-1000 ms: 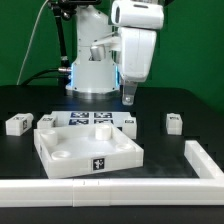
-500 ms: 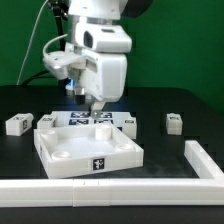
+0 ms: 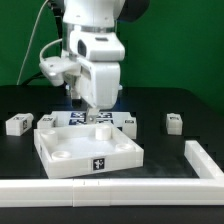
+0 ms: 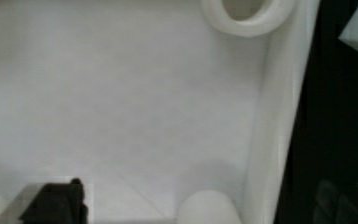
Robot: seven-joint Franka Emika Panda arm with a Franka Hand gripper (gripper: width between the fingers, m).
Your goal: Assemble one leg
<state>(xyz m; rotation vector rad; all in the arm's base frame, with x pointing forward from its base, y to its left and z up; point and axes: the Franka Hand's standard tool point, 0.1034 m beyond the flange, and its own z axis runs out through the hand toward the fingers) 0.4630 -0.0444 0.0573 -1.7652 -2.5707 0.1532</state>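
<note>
Several small white legs with tags lie on the black table: one at the far left (image 3: 17, 124), one beside it (image 3: 48, 120), one behind the tray (image 3: 128, 121) and one to the right (image 3: 173, 122). The large white square tray-like piece (image 3: 60, 140) sits in front, with round corner holes (image 4: 247, 12). My gripper (image 3: 97, 110) hangs low over the tray's back edge, near the marker board (image 3: 88, 119). In the wrist view the gripper (image 4: 190, 192) looks down on the tray's floor (image 4: 123, 100). Two dark fingers show, at the bottom left and bottom right. The gripper holds nothing.
A white L-shaped rail runs along the table's front (image 3: 100, 186) and up the exterior view's right side (image 3: 197, 155). The arm's white base (image 3: 95, 75) stands behind the marker board. A green wall lies at the back.
The arm swung from the exterior view's right to the left and came down. The gripper now sits over the tray's back edge. No part has moved.
</note>
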